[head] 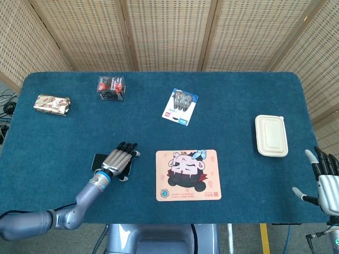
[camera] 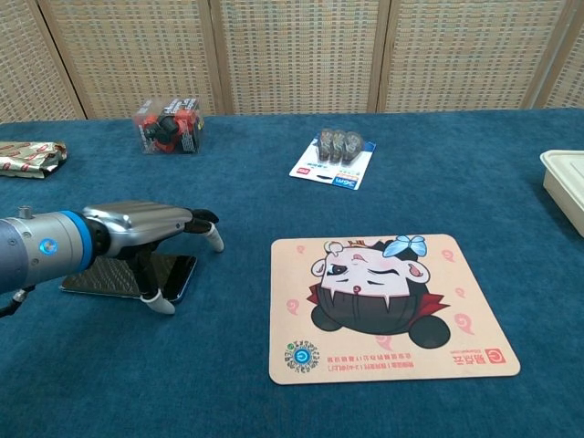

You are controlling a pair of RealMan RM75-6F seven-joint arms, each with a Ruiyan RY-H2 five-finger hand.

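On the blue table [head: 63, 137], near its front edge and left of centre, a phone [camera: 173, 272] lies flat with the left hand [head: 118, 160] spread over it, palm down. The fingers [camera: 208, 235] are extended and a little apart, reaching past the phone's right end toward the mat [head: 187, 175]; the thumb tip [camera: 161, 304] sits on the cloth just in front of the phone. Whether the palm presses the phone or only hovers over it cannot be told, and nothing is gripped. Between the phone and the mat there is a narrow strip of bare cloth; to the left of the phone the cloth runs open to the table's left edge, crossed only by the left forearm coming in from the front corner. Behind the phone, open cloth stretches back to a small box [head: 111, 87] and a wrapped pack [head: 52, 103] near the far-left edge, well apart from the hand. A blister card [head: 180, 106] lies beyond the mat, toward the middle. A lidded tray [head: 271, 135] sits near the right edge. The right hand [head: 326, 178] hangs off the table's front-right corner, fingers straight and slightly apart, thumb out, holding nothing, near the tray but apart from it.
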